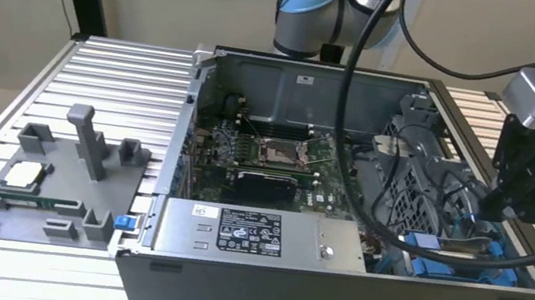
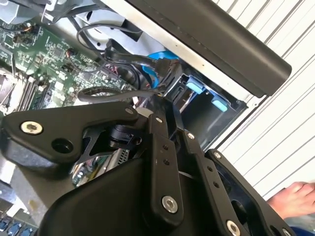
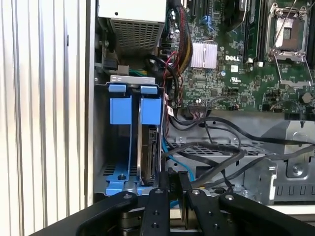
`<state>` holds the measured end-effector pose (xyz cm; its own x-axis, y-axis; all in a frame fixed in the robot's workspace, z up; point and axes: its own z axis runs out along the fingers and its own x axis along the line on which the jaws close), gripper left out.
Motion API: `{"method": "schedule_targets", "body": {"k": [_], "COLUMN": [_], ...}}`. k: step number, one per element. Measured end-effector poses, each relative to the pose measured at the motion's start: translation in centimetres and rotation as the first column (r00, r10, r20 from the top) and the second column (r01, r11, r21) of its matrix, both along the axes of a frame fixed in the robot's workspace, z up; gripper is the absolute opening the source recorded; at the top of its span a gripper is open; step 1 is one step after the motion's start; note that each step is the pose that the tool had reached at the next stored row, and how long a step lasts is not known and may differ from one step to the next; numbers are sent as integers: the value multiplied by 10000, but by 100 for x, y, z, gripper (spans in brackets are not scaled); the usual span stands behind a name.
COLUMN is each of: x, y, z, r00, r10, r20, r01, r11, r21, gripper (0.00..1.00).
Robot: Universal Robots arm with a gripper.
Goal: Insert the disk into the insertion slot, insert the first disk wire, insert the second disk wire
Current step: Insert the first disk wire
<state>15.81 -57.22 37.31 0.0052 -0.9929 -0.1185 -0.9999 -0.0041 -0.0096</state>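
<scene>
In the first wrist view the disk stands on edge inside the blue-railed insertion slot, just beyond the end effector, whose 2 fingers sit pressed nearly together beside black wires.

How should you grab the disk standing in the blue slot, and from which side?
Probably by its thin edge: the disk stands on edge in the insertion slot, so its flat faces are walled in by blue rails. Pinch across the narrow exposed edge near the blue tab, coming straight in from the open side of the case, clear of the black wires beside it.
</scene>
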Motion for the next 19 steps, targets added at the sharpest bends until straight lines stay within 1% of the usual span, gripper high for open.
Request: {"method": "schedule_targets", "body": {"k": [4,5,8,9,10,12,13,14,18,19], "x": [0,-1,-1,-1,-1,0,-1,-2,-3,-6], "y": [-1,-10,-49,-75,-111,-192,-214,-222,-223,-222], "z": [-39,-46,-50,-52,-54,-60,-66,-70,-72,-82], "r00": [9998,9995,9991,9990,9989,9989,9988,9988,9988,9988], "r10": [-218,-316,-415,-431,-442,-461,-468,-470,-469,-466], "r20": [-4,-31,-92,-110,-122,-126,-127,-127,-125,-116], "r01": [218,315,414,430,441,460,467,469,468,465], "r11": [9997,9995,9991,9990,9990,9989,9989,9989,9989,9989], "r21": [-68,-82,-86,-86,-87,-89,-86,-86,-89,-87], "gripper": [0,0,0,0,0,0,0,0,0,0]}}
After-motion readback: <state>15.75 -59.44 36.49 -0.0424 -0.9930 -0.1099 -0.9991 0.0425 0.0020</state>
